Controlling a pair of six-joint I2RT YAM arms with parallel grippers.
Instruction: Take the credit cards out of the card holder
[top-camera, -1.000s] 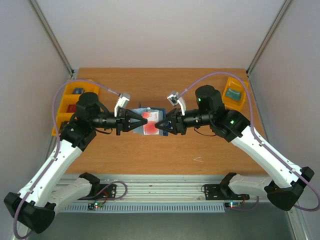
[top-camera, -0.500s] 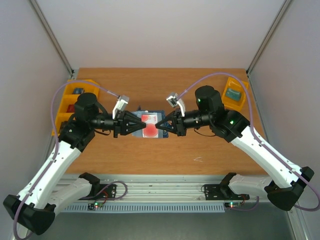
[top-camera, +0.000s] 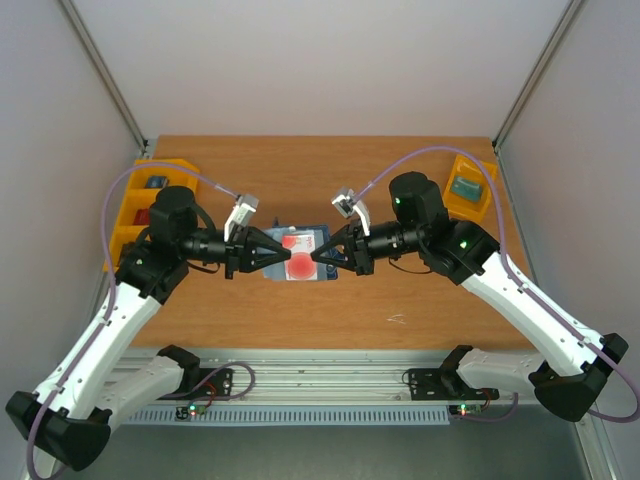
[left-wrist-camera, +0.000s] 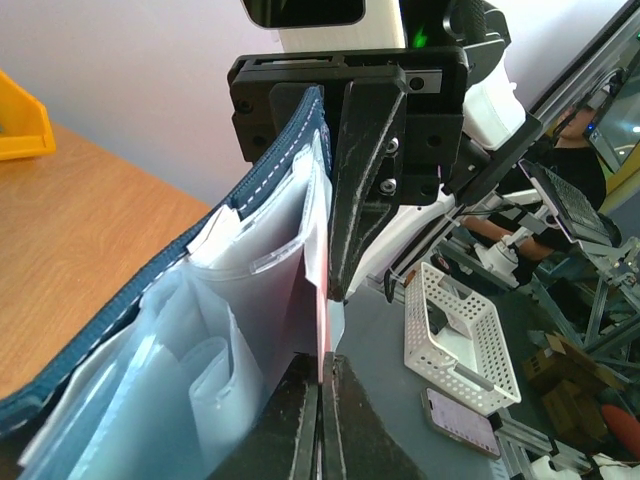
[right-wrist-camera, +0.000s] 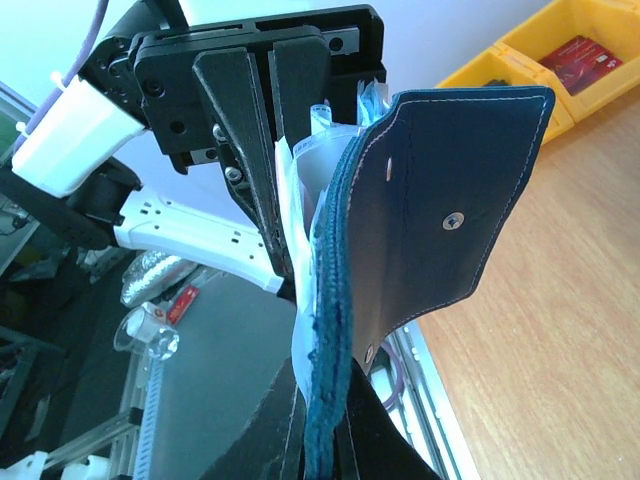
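Over the middle of the brown wooden table (top-camera: 330, 180), one dark navy stitched folding card holder (right-wrist-camera: 440, 190) is held between two grippers. Left gripper (top-camera: 290, 259): jaws closed on the edge of one pale white-pink card with a red round mark (top-camera: 303, 265), which runs in among the holder's clear sleeves (left-wrist-camera: 250, 300). Right gripper (top-camera: 316, 257): jaws clamped on the holder's rim. Whether a second card sits inside cannot be told.

I see the navy card holder (right-wrist-camera: 430, 210) spread open, its stitched flap with a small metal snap curling outward and clear plastic pockets showing inside. A pale pink card (top-camera: 298, 248) with a red round mark lies across its inner face.
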